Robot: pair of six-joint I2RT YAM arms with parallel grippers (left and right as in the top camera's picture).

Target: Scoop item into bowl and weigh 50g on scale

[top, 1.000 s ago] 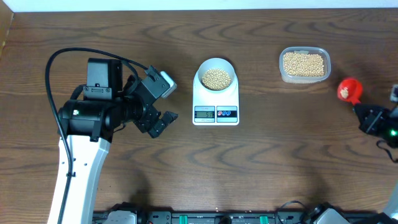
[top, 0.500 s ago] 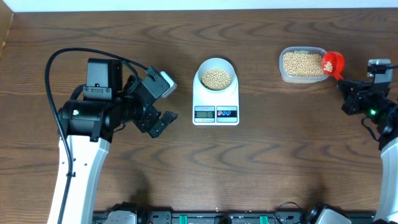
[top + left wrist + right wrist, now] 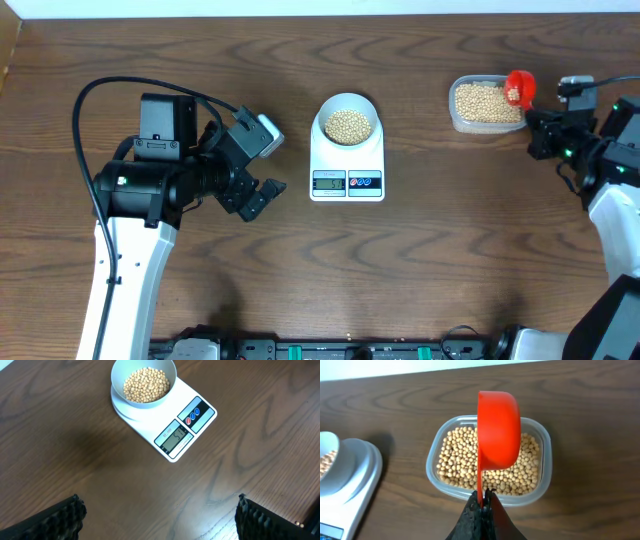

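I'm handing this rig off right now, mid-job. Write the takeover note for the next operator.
Left tool: open, empty, over the table left of the scale.
Right tool: shut on the handle of the red scoop, which is tipped on its side above the clear tub of beans.
The bowl sits on the scale with beans in it. The display seems to read 57, but the digits are small.
Done: bowl loaded.
Left: confirm the reading, then probably trim toward 50g.
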